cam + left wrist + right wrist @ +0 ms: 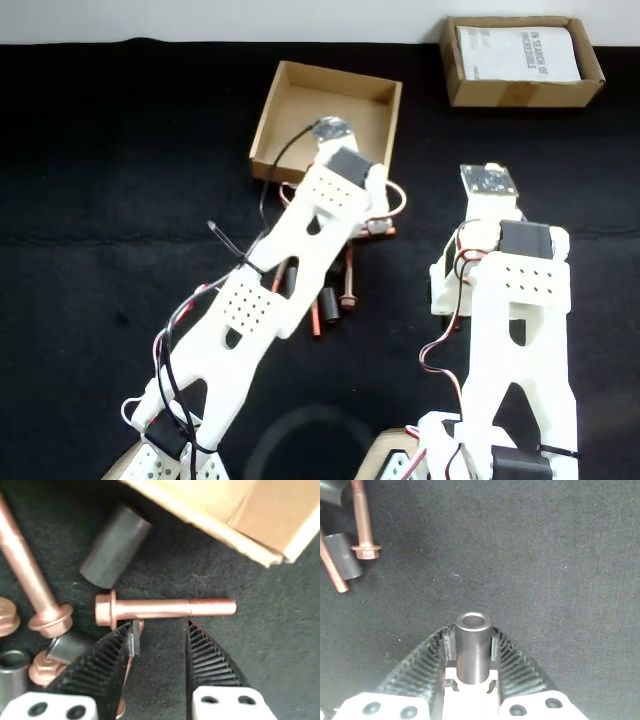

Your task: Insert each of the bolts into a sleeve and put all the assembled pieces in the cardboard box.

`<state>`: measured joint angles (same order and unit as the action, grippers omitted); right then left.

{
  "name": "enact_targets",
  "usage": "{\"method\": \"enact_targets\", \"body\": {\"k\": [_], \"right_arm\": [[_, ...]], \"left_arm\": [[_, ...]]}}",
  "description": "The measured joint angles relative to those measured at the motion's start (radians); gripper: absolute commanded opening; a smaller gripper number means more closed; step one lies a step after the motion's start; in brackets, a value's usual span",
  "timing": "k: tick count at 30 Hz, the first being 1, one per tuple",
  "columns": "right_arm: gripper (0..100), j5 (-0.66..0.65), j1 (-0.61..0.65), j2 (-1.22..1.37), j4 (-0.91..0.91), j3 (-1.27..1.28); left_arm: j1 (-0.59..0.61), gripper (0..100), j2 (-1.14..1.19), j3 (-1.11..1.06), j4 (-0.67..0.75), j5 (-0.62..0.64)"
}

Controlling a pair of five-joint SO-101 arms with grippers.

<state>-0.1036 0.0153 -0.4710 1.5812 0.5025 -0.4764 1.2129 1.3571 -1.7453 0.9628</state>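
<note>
My left gripper point(160, 628) is open and hangs just above a copper bolt point(165, 608), which lies flat across its fingertips on the black mat. A dark sleeve point(116, 546) lies beyond it, near the edge of the cardboard box, and a second bolt point(26, 575) lies to the left. More sleeves point(12, 670) and bolt heads crowd beside one finger. My right gripper point(473, 632) is shut on a dark sleeve point(473, 650), held upright with its open end showing. From above, the left arm point(300, 260) hangs over the pile point(330, 295) in front of the box point(270, 125).
A second cardboard box point(460, 85) holding a printed sheet stands at the back right. The right arm point(515, 300) stands over bare black mat to the right of the pile. Two bolts point(362, 520) and a sleeve point(342, 557) lie off to its side.
</note>
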Motion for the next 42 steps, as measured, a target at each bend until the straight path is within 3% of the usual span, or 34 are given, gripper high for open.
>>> {"method": "enact_targets", "body": {"k": [10, 16, 27, 42], "right_arm": [[0.8, -0.015, 0.0, -0.003, -0.021, 0.092], [0.8, -0.072, 0.0, -0.006, -0.026, 0.138], [0.8, -0.163, 0.0, -0.008, -0.023, 0.143], [0.8, -0.249, 0.0, -0.008, -0.023, 0.143]], "left_arm": [[0.038, 15, 0.0, -0.006, 0.055, 0.023], [0.097, 16, 0.002, -0.006, 0.132, 0.028], [0.11, 15, 0.063, 0.035, 0.146, 0.035], [0.173, 15, 0.074, 0.029, 0.213, 0.261]]}}
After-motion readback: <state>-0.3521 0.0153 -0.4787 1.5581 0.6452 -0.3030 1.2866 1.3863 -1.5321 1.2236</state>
